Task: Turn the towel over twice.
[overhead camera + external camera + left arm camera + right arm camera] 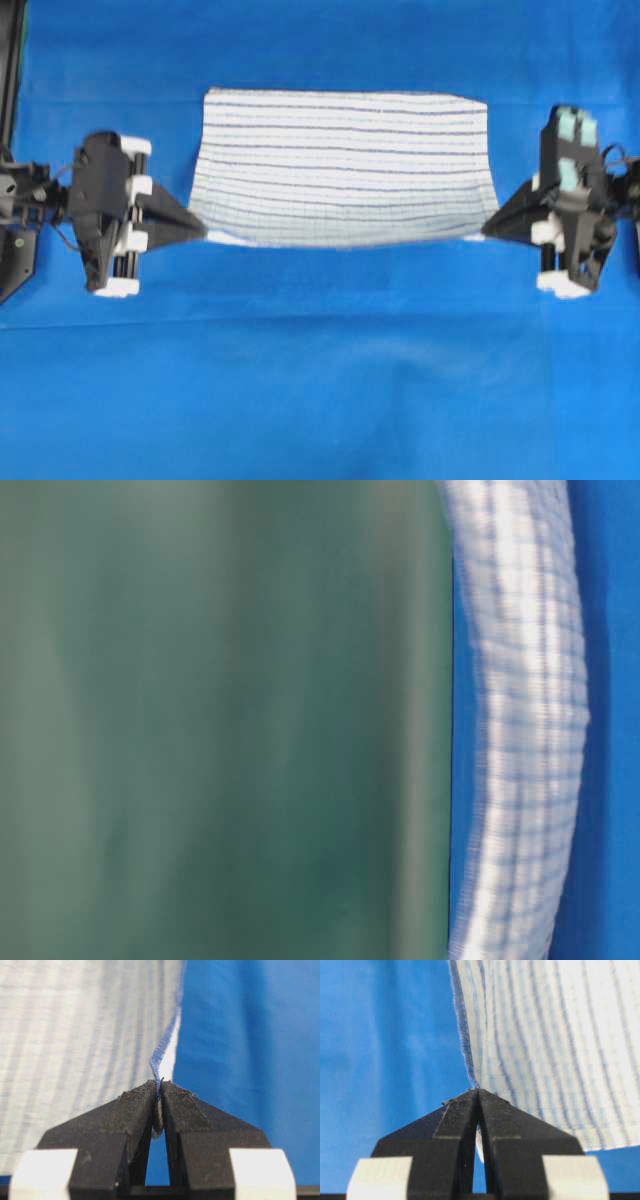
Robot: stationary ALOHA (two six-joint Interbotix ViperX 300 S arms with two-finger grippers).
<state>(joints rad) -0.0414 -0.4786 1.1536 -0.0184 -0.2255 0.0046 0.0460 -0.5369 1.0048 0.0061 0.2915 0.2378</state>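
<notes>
Seen from overhead, the left gripper (203, 232) pinches the near left corner of the towel (345, 165), a rectangular white woven cloth with thin dark-blue and light-blue stripes, while the right gripper (484, 233) pinches the near right corner. The towel stretches between them at the middle of the plain blue cloth (320, 380) covering the table, its near edge sagging between the two grips.

From table level, the towel (525, 730) bows as a blurred striped band above the blue cloth (610, 600).

In the left wrist view, the black fingers (137, 1105) press together on the towel's hemmed edge (161, 1055).

In the right wrist view, the fingers (495, 1110) clamp the towel's corner (545, 1050) likewise.
</notes>
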